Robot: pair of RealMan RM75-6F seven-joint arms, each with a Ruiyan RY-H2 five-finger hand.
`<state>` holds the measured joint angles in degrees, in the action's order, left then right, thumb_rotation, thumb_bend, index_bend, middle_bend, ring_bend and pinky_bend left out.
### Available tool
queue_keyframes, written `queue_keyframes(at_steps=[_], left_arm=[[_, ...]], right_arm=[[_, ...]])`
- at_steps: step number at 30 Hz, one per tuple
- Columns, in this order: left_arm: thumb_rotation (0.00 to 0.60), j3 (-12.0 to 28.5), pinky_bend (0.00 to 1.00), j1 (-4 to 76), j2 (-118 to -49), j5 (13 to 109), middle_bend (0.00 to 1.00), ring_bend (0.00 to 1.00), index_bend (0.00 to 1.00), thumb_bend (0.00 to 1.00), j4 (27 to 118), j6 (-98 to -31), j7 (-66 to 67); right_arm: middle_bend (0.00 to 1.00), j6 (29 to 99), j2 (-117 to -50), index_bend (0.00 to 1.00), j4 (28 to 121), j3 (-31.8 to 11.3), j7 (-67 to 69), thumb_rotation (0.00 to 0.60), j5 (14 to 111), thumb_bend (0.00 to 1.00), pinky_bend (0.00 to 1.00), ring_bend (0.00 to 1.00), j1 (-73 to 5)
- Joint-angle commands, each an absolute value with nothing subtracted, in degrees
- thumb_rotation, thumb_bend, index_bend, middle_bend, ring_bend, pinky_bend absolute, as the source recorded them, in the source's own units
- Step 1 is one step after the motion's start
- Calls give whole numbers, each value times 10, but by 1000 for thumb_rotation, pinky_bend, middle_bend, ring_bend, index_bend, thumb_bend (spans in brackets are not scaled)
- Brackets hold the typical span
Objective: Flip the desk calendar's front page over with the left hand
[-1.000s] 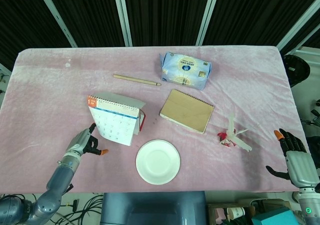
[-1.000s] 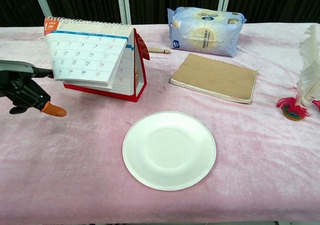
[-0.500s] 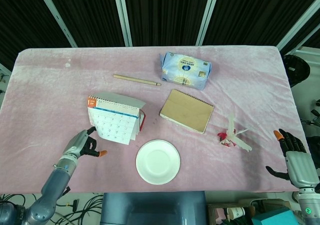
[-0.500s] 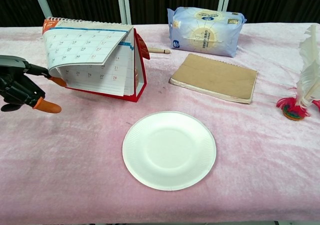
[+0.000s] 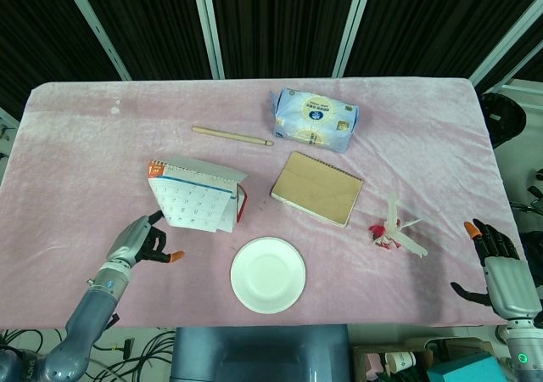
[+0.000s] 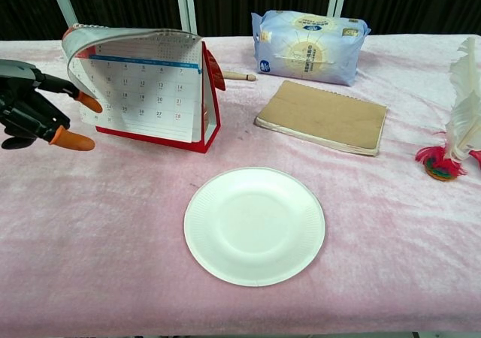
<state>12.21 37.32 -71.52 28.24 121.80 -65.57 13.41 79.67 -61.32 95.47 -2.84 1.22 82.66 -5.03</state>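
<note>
**Clerk:** At the table's near-left corner: left hand (image 6: pixel 34 116), dark, orange-tipped fingertips (image 6: pixel 90 102). One tip reaches under the lifted front page (image 6: pixel 131 41); the rest are curled loosely beside it. Whether the page is pinched or merely propped on that tip, I cannot tell.

**Keeper:** And the item itself?

**Clerk:** Desk calendar (image 5: pixel 197 202), tent type with red base and wire binding on top, standing left of centre on the pink tablecloth (image 6: pixel 113 263). The front page is bowed upward into an arch, its lower edge off the sheet beneath.

**Keeper:** Handling?

**Clerk:** The page is judged thin, light and floppy; it creases or tears at the binding holes if pulled hard. The stand is light too and likely to slide or tip if pushed from the front. Best hold: the free lower-left edge, carried up and over the wire in an arc, not dragged.

**Keeper:** Room about it?

**Clerk:** Behind the calendar lies open cloth, with a wooden stick (image 5: pixel 232 135) well back. A paper plate (image 6: pixel 255 224) lies near to the front-right; a brown notebook (image 6: pixel 322 116) sits to the right, a tissue pack (image 6: pixel 310 45) beyond it, and a feathered shuttlecock (image 6: pixel 451 139) far right. The left table edge is near the arm.

**Keeper:** The other hand?

**Clerk:** Right hand (image 5: pixel 496 263), off the near-right corner, fingers apart, holding nothing.
</note>
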Motion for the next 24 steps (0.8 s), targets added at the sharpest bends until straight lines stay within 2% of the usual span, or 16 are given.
queue_keyframes(at_steps=[1, 5, 11, 15, 18, 20, 24], left_arm=[[600, 119, 820, 373, -722, 327, 790, 868, 286, 189, 1220, -677, 146], [600, 102, 750, 370, -742, 437, 736, 798, 354, 190, 1202, -724, 181], [600, 85, 692, 373, -768, 599, 665, 713, 343, 190, 1153, -781, 235], [600, 89, 627, 376, -775, 644, 588, 627, 301, 187, 1131, -794, 251], [600, 95, 527, 382, -778, 666, 506, 524, 260, 182, 1106, -794, 268], [600, 99, 481, 387, -779, 666, 438, 446, 234, 176, 1092, -786, 279], [600, 117, 395, 404, -774, 643, 345, 352, 185, 149, 1072, -758, 301]], right_arm=[[0, 797, -613, 0, 955, -28, 12, 600, 827, 104, 70, 0, -50], [0, 796, -613, 0, 955, -28, 13, 600, 826, 105, 70, 0, -50], [0, 796, -613, 0, 955, -29, 13, 600, 825, 104, 70, 0, -51], [0, 795, -613, 0, 954, -29, 14, 600, 824, 105, 70, 0, -51], [0, 794, -612, 0, 954, -30, 15, 600, 822, 105, 70, 0, -51], [0, 793, -612, 0, 955, -30, 15, 600, 821, 105, 70, 0, -51], [0, 792, -612, 0, 955, -31, 15, 600, 820, 106, 71, 0, -51]])
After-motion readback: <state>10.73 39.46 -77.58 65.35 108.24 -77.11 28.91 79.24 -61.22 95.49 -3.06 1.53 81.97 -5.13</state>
